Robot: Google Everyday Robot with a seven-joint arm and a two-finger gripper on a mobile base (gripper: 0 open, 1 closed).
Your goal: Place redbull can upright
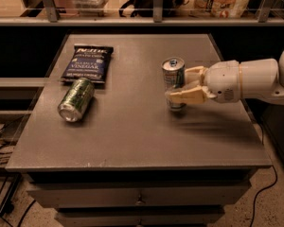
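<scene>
The redbull can (172,71), slim and silver-blue with a silver top, stands upright right of the table's middle. Its base is at or just above the grey table top (132,126). My gripper (178,84) reaches in from the right and is opening around the can. One cream finger is behind the can, and the other finger (185,96) crosses in front of its lower half. The white arm (246,82) extends off to the right edge.
A fatter green-and-silver can (76,99) lies on its side at the left. A dark blue chip bag (87,63) lies flat behind it. A shelf rail with packaged goods (156,4) runs along the back. Drawers (139,195) sit below the front edge.
</scene>
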